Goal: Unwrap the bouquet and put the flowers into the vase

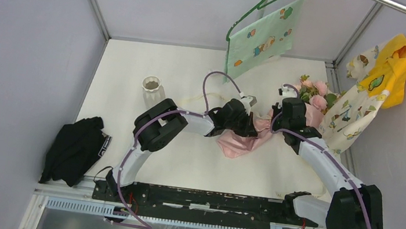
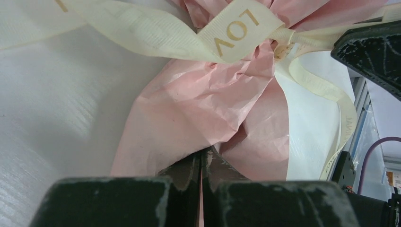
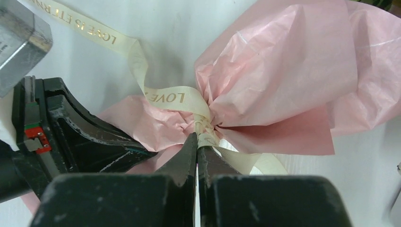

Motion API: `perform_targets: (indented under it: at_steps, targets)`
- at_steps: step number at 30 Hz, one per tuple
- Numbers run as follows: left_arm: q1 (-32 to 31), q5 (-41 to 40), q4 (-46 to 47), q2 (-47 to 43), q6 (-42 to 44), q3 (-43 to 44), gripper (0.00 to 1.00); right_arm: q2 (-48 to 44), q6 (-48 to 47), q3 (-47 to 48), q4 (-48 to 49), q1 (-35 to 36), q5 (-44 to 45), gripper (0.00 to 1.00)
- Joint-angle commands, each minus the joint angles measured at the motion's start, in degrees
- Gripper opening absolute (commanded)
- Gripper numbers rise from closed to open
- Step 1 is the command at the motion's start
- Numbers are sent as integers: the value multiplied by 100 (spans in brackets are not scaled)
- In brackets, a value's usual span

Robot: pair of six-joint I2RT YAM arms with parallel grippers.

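Near the middle of the white table [image 1: 183, 164], both my claws are bunched over the bouquet [image 1: 242, 144], a cone of crinkled pink wrapping paper cinched by a cream ribbon [image 3: 166, 97] with gold lettering. It lies on its side, slantwise, with its narrow tail toward my bases and its open head toward the far right corner. There the flowers [image 1: 315, 93], pink and cream artificial roses with green leaves, spill from the wrap.

My left claw [image 2: 202, 157] has its fingers pressed fully together on a fold of the pink paper on the tail side of the knot (only a thin pink sliver shows between the tips). My right claw [image 3: 196, 141] is likewise closed tight, its tips meeting right at the ribbon's knot with a strip of ribbon pinched between them. The two claws sit just beside each other.

Well apart to the left, the vase [image 1: 151, 86], white, ribbed and scallop-rimmed, stands upright on the table. A mint-green patterned cloth [image 1: 263, 37] hangs at the back, a yellow-and-cream printed garment [image 1: 377, 83] hangs at the right, and a crumpled black cloth [image 1: 75, 148] lies at the near left edge.
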Motion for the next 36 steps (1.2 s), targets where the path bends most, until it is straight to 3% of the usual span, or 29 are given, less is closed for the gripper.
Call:
perform_targets:
  at_steps: [1,4,12,20,25,29,36]
  targets:
    - [33,-247,-305,-366,164,38,4,-239,36,107,230,-7,179,0]
    - [31,-339,-422,-501,281,56,4,-432,68,118,364,-9,113,0]
    - [35,-203,-342,-300,180,79,4,-289,-55,1411,-3,-2,-356,0]
    - [34,-241,-320,-365,178,-59,4,356,-10,2236,70,48,-1044,1]
    - [34,-244,-319,-391,152,-74,4,1129,-140,2712,-170,68,-955,23]
    - [35,-303,-319,-438,189,-140,4,923,-160,2064,125,102,-963,31]
    - [36,-251,-328,-315,170,-16,4,566,-166,788,485,139,-1061,31]
